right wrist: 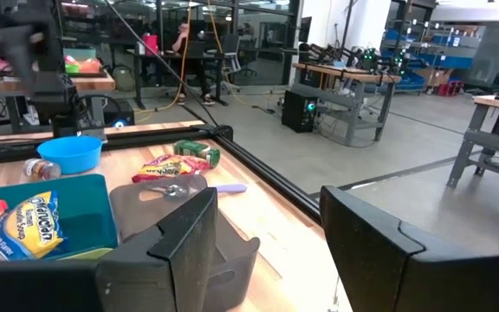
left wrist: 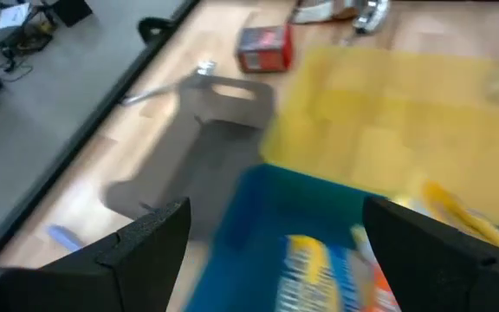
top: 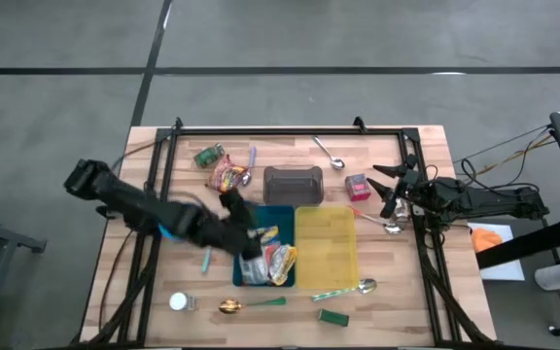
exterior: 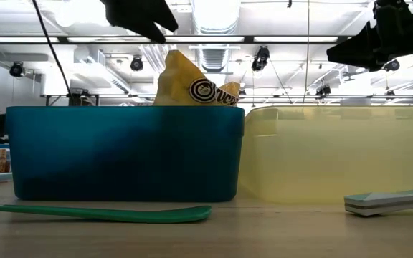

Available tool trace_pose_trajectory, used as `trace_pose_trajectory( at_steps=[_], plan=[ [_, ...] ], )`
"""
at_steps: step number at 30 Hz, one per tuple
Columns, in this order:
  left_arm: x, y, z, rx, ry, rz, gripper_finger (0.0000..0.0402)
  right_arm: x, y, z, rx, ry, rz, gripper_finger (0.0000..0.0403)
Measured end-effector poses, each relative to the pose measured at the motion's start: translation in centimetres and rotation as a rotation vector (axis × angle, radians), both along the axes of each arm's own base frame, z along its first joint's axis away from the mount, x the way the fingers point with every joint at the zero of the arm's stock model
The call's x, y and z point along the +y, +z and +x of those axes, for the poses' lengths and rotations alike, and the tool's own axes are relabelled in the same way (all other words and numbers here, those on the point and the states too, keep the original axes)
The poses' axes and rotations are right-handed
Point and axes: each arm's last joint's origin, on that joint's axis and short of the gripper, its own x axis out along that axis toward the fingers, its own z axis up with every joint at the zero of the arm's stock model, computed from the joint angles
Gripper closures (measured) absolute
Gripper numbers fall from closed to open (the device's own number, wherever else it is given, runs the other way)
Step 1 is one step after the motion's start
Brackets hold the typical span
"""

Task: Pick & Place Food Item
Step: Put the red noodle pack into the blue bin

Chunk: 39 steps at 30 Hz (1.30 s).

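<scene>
Green spoon (exterior: 99, 212) lies nearest the low camera, flat on the counter (top: 397, 292), along the front wall of the blue bin (exterior: 124, 152). A flat green-grey block (exterior: 391, 201) sits on the counter in front of the yellow bin (exterior: 339, 152).

Left hand (top: 252, 242) hangs over the blue bin, fingers (left wrist: 150, 238) spread wide, nothing between them. Directly beneath the hand, inside the blue bin: snack packets (top: 275, 261), one yellow and orange (left wrist: 319, 273). In the low view a yellow packet (exterior: 192, 87) pokes up above the bin's rim, with the hand just above and to one side of it, not touching.

Beyond the left hand, past the blue bin: grey bin (top: 293, 184), with a small red box (top: 358, 186) and a metal spoon (top: 329, 153) farther off. Yellow bin adjoins the blue one on the side toward the right arm. Behind the left hand, toward the far left of the counter: a loose red-yellow snack packet (top: 229, 176) and a green can (top: 208, 156).

Right hand (top: 389, 188) waits at the right edge of the counter, well apart from the bins, held level, fingers (right wrist: 388, 251) apart and empty. The red box lies just in front of it; a second metal spoon (top: 385, 225) is near.
</scene>
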Motion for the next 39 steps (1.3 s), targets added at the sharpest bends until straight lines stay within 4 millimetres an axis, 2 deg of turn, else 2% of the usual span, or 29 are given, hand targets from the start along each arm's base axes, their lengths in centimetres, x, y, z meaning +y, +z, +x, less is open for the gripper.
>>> trace_pose_trajectory(
  at_steps=[5, 8, 11, 15, 22, 26, 34, 39],
  plan=[
    [5.9, 2.6, -0.9, -0.032, 0.042, -0.077, 0.0056, 0.0, 0.0, 0.0, 0.000, 0.001, 0.000, 0.0203],
    [8.5, 2.1, -1.4, -0.014, 0.096, -0.104, 0.0056, 0.0, 0.0, 0.0, 0.000, 0.000, 0.000, 0.0203],
    [9.7, 0.4, -1.8, 0.036, 0.138, -0.110, 0.0056, 0.0, 0.0, 0.0, 0.000, 0.000, 0.000, 0.0203],
    [10.0, -1.5, -2.2, 0.093, 0.145, -0.119, 0.0056, 0.0, 0.0, 0.0, 0.000, 0.000, 0.000, 0.0203],
    [11.2, -1.9, -2.4, 0.158, 0.125, -0.014, 0.0056, 0.0, 0.0, 0.0, 0.000, 0.000, 0.000, 0.0203],
    [13.5, -2.0, -2.8, 0.207, 0.133, 0.000, 0.0056, 0.0, 0.0, 0.0, 0.000, 0.000, 0.000, 0.0203],
    [19.8, -2.9, -4.5, 0.245, 0.145, -0.148, 0.0056, 0.0, 0.0, 0.0, 0.000, 0.001, 0.000, 0.0203],
    [21.8, -4.6, -4.1, 0.309, 0.097, -0.171, 0.0056, 0.0, 0.0, 0.0, -0.001, 0.000, 0.000, 0.0203]
  ],
)
